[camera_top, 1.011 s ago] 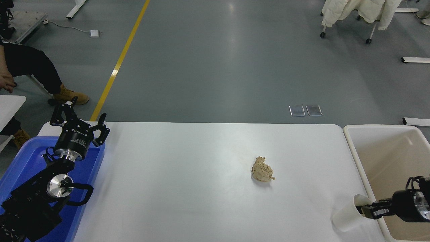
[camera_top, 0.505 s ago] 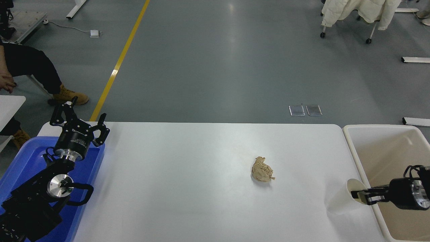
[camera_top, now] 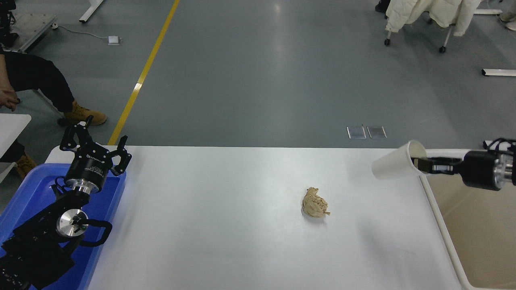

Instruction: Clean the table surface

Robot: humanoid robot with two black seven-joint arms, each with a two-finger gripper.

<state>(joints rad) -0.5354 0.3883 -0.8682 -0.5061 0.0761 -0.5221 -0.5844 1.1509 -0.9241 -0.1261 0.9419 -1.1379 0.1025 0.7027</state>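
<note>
**Paper cup lifted clear of the tabletop, ahead of disposal**

The table surface (camera_top: 225, 225), a wide white top with rounded corners, extends to the left of and below the right gripper (camera_top: 419, 165). The cream-white bin (camera_top: 439, 217) stands against the table's right end, beneath and just behind that gripper; a blue plastic tray (camera_top: 24, 197) lies at the far left end, under the parked left arm, whose gripper (camera_top: 94, 143) has its fingers spread and holds nothing.

Step in hand, as judged: carrying one piece of litter to the bin. The right arm enters from the right edge, roughly level, forearm pointing left. Its fingers are closed on the rim of a white paper cup (camera_top: 393, 165), one finger inside the mouth, the cup lying on its side in the air with its base pointing away from the gripper.

The next move likely calls for drawing the cup back over the bin's opening before the fingers part, since the cup hangs over the table's edge rather than the bin.

A crumpled ball of brown paper (camera_top: 315, 203) rests on the table, below and well left of the gripper, not yet collected.
</note>
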